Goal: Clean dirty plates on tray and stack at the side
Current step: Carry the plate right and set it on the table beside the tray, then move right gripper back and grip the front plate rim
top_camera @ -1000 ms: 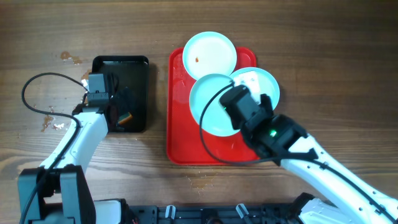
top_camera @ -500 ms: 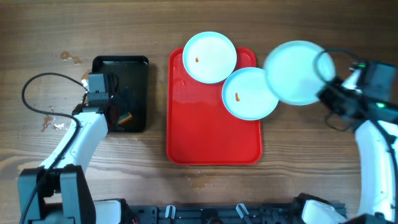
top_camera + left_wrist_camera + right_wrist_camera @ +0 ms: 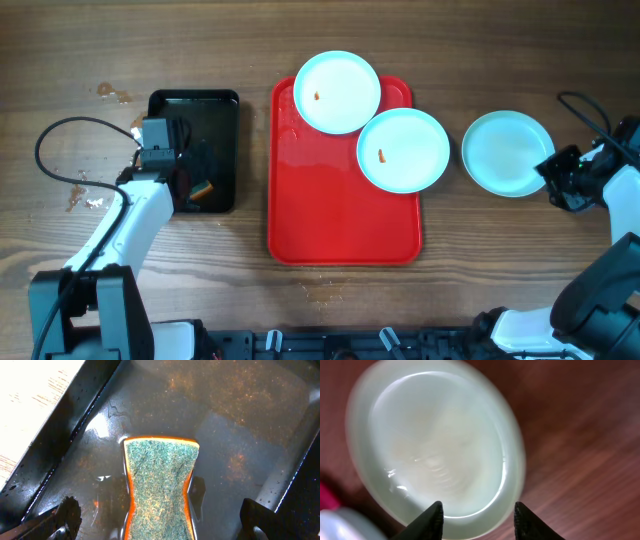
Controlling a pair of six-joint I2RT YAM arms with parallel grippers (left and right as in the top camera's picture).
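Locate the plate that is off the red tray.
Overhead view: the plate lies on the wooden table right of the red tray, beside the smeared plate overhanging that tray's right edge, with the right tool by its right rim.

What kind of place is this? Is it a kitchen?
Probably not a real kitchen, more a robot practice table set up for dishwashing. Two robot arms work at a wooden table, a red tray holds smeared plates, and a black tray of water has a scrubbing sponge in it.
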